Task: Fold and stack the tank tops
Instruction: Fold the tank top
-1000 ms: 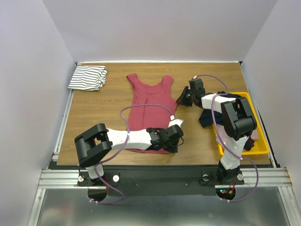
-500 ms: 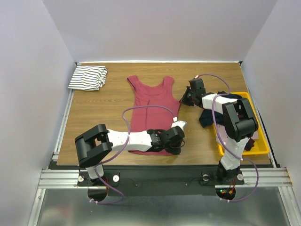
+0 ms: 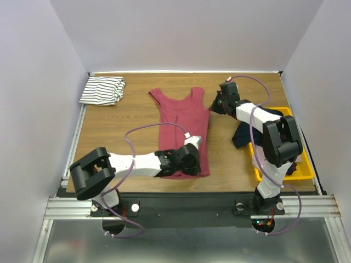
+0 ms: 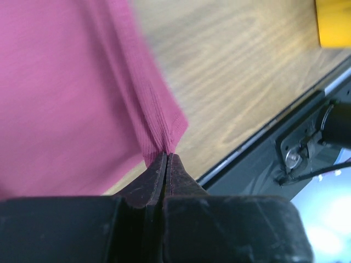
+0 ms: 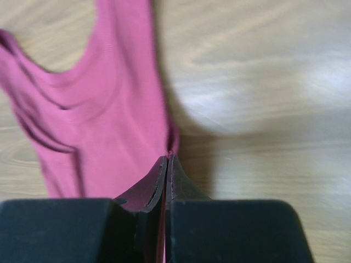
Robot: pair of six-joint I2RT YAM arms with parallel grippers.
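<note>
On the wooden table the red tank top lies spread. My left gripper pinches its hem corner, and my right gripper pinches its armhole edge. The striped top sits folded at the far left.

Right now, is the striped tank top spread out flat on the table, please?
No, the striped tank top lies folded in a compact bundle at the table's far left corner.

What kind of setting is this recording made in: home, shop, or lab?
Probably a lab test cell: plain white walls box in a wooden table, an aluminium rail frame runs along its near edge, and a yellow bin holds clothes.
</note>
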